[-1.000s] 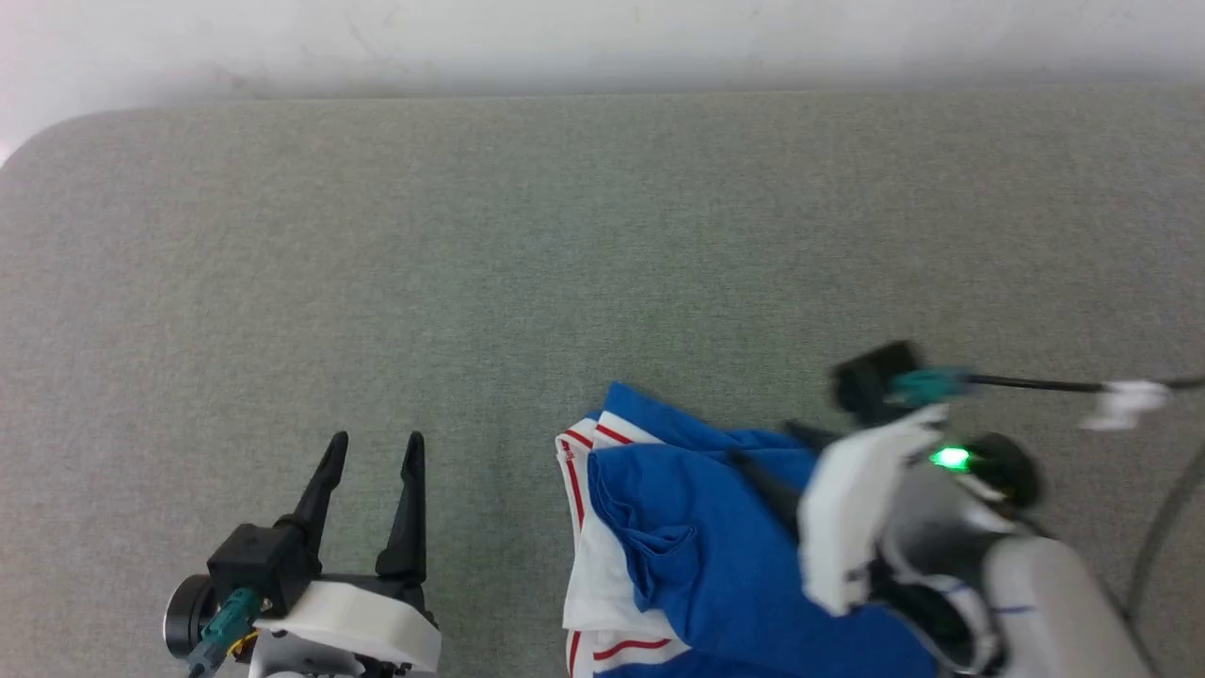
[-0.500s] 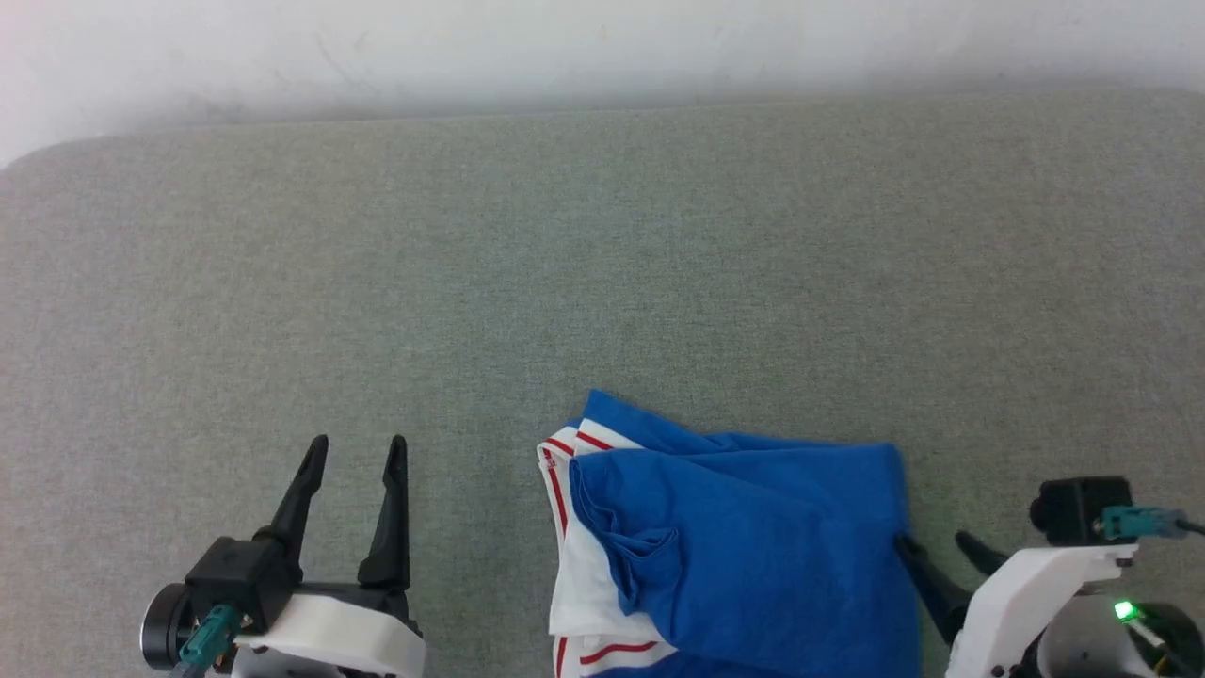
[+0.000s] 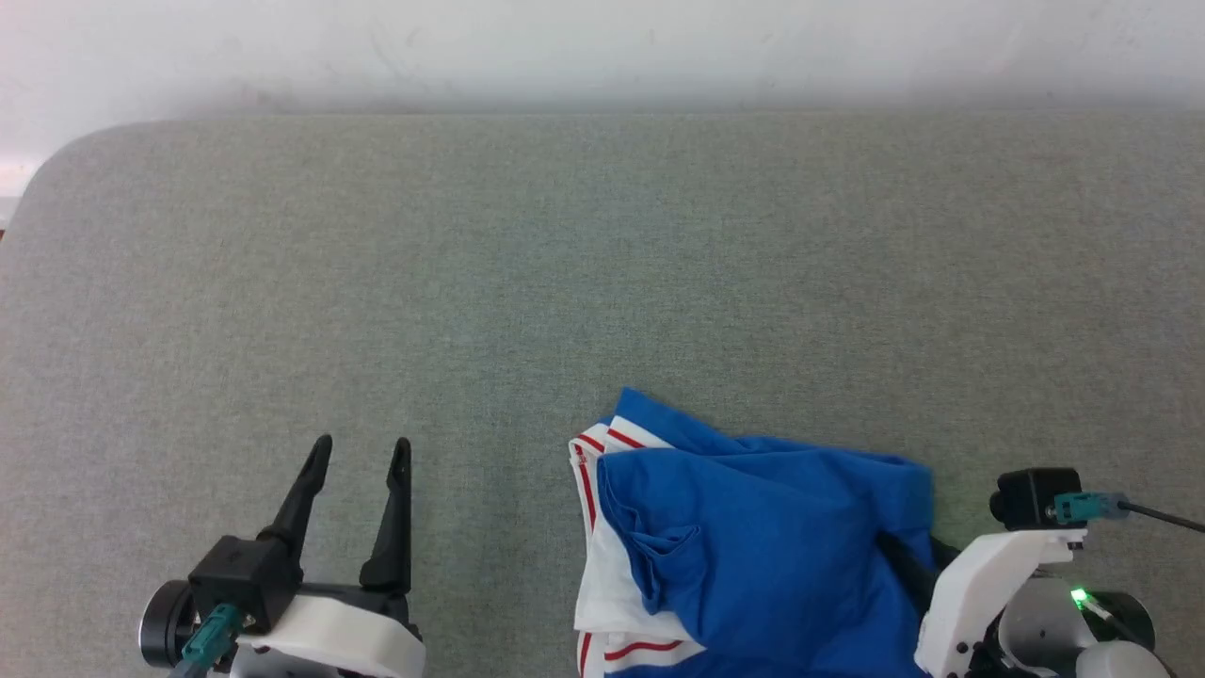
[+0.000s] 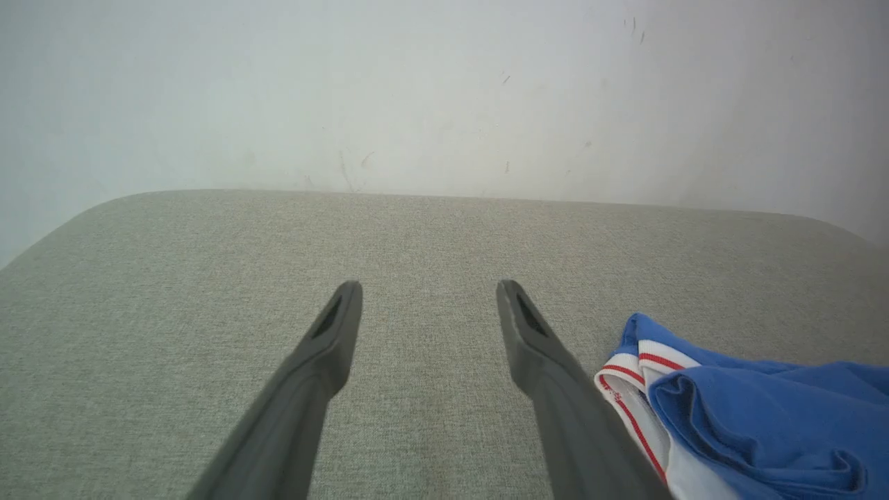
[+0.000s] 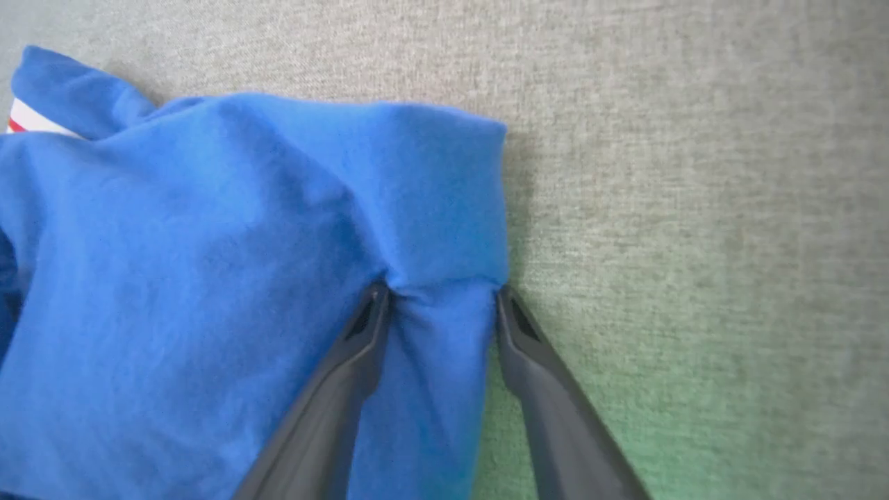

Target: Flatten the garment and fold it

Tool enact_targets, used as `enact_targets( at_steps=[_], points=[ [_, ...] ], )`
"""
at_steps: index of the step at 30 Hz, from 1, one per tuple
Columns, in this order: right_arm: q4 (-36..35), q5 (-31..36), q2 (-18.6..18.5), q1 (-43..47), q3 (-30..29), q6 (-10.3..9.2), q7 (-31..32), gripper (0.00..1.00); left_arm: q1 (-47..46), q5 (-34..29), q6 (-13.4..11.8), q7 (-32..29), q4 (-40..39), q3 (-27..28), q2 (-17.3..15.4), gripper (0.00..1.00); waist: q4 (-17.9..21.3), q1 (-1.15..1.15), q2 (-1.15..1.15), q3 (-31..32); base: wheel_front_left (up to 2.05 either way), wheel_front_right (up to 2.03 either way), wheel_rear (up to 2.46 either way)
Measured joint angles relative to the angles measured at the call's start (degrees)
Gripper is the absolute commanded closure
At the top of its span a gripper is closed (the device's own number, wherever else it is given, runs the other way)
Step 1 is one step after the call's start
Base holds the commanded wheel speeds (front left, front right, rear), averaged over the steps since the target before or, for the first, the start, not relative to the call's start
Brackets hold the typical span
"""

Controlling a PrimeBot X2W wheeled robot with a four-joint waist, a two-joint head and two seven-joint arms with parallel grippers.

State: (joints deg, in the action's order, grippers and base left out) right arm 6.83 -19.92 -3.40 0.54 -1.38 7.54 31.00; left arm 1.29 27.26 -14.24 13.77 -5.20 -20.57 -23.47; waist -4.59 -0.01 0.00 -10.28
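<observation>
Two long-fingered grippers sit at the near edge of a grey-green fabric-covered surface (image 3: 565, 264), with a crumpled garment (image 3: 753, 556) between them. The left gripper (image 3: 361, 450) is low on the robot's left, its dark fingers spread wide with nothing between them, pointing away across bare cloth and well apart from the shirt. On the robot's right, the right gripper (image 5: 439, 295) meets the garment's right-hand edge. In the right wrist view its fingers stand apart on either side of a bunched band of blue fabric, and both tips touch the cloth where it puckers. Whether they clamp that fold or merely straddle it cannot be told. A green light (image 3: 1078, 596) glows on that wrist, beside its white mount. The garment, a royal-blue jersey T-shirt, lies heaped and folded over itself near the robot, right of centre. A white sleeve (image 3: 602, 589) with red-and-white striped trim (image 3: 586, 452) shows along its left side. No print is visible. Beyond the shirt the surface runs bare to a rounded far-left corner, and a scuffed white wall (image 4: 444, 90) stands behind it.
</observation>
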Motion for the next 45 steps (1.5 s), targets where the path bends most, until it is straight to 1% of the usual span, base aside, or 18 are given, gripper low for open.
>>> enact_targets(
  at_steps=[5,9,12,15,21,26,31,36,39,42,45],
  points=[
    [1.4,0.0,0.3,-1.5,0.0,0.11,-1.2,1.0,-0.1,-0.1,0.0,-0.1,0.0,-0.2,0.1,0.0,-0.1,0.01,0.0,-0.5,0.0,0.0,0.0],
    [1.4,1.1,0.6,-2.6,0.1,0.13,-2.3,1.0,-0.3,-0.3,-0.2,-0.1,-0.1,-0.2,0.3,0.0,0.7,0.01,0.0,-0.7,0.0,0.0,0.0],
    [1.2,2.1,0.6,-4.2,0.1,0.1,-2.0,1.0,-0.7,-0.7,-0.2,0.0,-0.6,-0.2,0.4,0.0,1.4,0.02,0.0,-0.8,0.0,0.0,0.0],
    [0.3,3.5,-0.6,-6.4,-0.5,0.09,-1.1,1.0,-1.5,-1.0,-0.5,0.1,-1.0,-0.2,0.3,0.0,2.2,0.02,0.0,-1.1,0.0,0.0,0.0],
    [-2.4,4.9,-7.5,-12.7,-2.4,0.08,1.9,1.0,-3.3,-2.0,-0.5,0.1,-1.7,-0.3,0.2,0.0,3.7,0.02,0.0,-2.8,0.0,0.0,0.0],
    [-3.4,5.4,-13.5,-17.2,-2.6,0.07,4.8,1.0,-5.4,-2.7,-0.5,-0.5,-2.4,-0.4,-0.2,0.0,5.0,0.02,0.0,-5.1,0.0,0.0,0.0],
    [-3.5,5.9,-19.1,-22.3,-2.9,0.07,5.9,1.0,-8.0,-4.1,-1.0,-0.9,-3.5,-0.1,-1.0,0.0,6.3,0.02,0.0,-8.2,0.0,0.0,0.0],
    [-2.6,6.3,-24.5,-26.9,-4.0,0.07,6.3,1.0,-10.9,-5.9,-1.6,-1.5,-5.5,0.4,-2.4,0.0,7.6,0.03,0.0,-12.0,0.0,0.0,0.0],
    [-1.7,7.3,-27.9,-29.5,-4.2,0.08,6.3,1.0,-12.5,-7.1,-2.6,-1.7,-7.2,1.1,-3.1,0.0,8.2,0.03,0.0,-14.4,0.0,0.0,0.0],
    [0.0,8.1,-30.4,-31.5,-5.9,0.08,6.2,1.0,-13.6,-7.8,-3.8,-1.6,-9.1,2.2,-3.5,0.0,8.9,0.03,0.0,-16.8,0.0,0.0,0.0],
    [1.6,9.3,-32.6,-32.6,-7.9,0.08,5.5,1.0,-14.7,-8.7,-4.3,-1.1,-11.2,2.7,-3.6,0.0,9.4,0.02,0.0,-19.0,0.0,0.0,0.0]
  ],
)
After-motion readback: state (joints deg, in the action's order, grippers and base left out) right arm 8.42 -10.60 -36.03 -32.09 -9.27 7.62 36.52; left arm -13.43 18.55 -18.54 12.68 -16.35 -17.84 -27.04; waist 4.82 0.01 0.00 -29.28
